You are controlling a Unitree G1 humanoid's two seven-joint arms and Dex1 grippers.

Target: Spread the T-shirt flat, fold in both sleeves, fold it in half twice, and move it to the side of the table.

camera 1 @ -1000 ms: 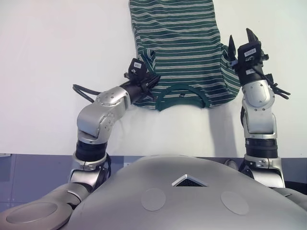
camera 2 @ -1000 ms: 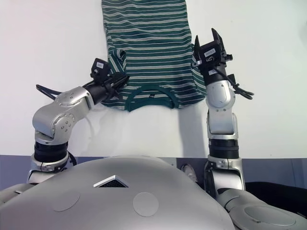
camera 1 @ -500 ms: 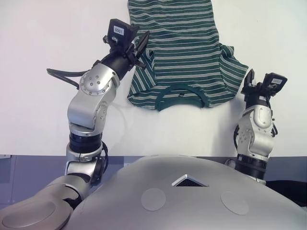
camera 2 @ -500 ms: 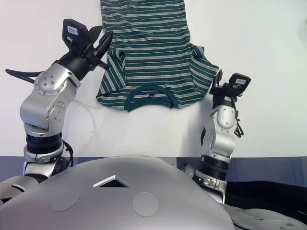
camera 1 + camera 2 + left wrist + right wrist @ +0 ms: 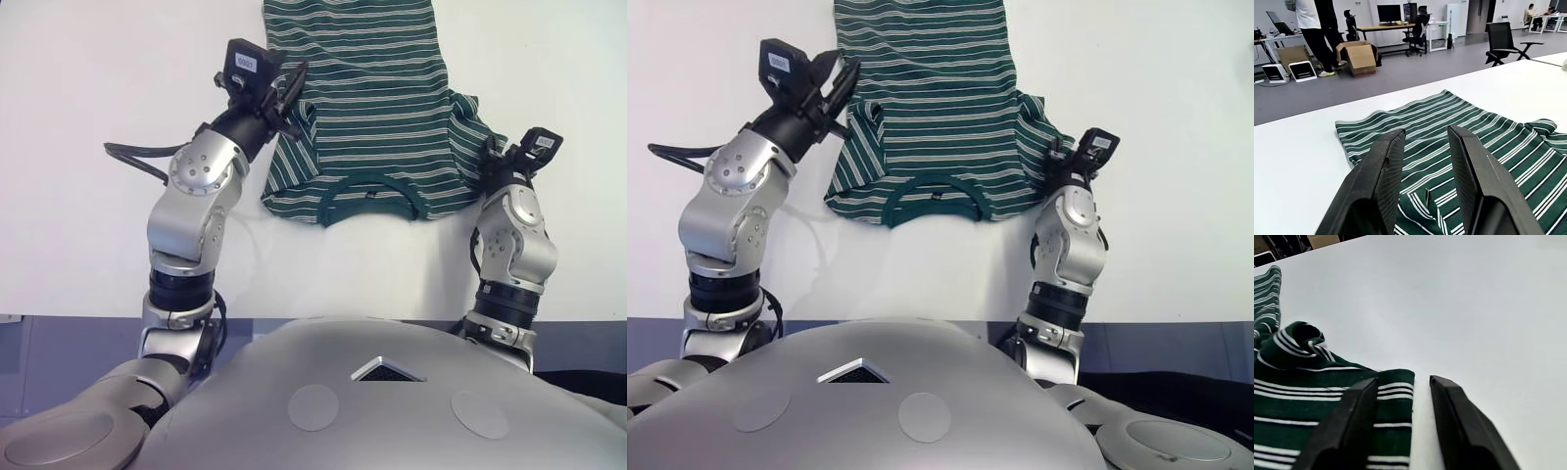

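The green-and-white striped T-shirt [image 5: 372, 117] lies on the white worktop [image 5: 98, 98] with its dark green collar [image 5: 372, 191] nearest the robot and its body stretching away toward the far edge. At the shirt's right side, the right gripper [image 5: 1403, 382] sits low by the outer corner of the right sleeve [image 5: 470, 122]. Its fingers are parted and grip nothing: one is over the striped hem, the other over bare worktop just beside it. That sleeve is rumpled, with a small raised fold. Farther off, the left gripper [image 5: 1426, 132] hangs above the shirt's left shoulder, fingers spread apart and empty, where the cloth is bunched into a small wrinkle [image 5: 306, 113]. Beyond it the shirt's body lies fairly flat.
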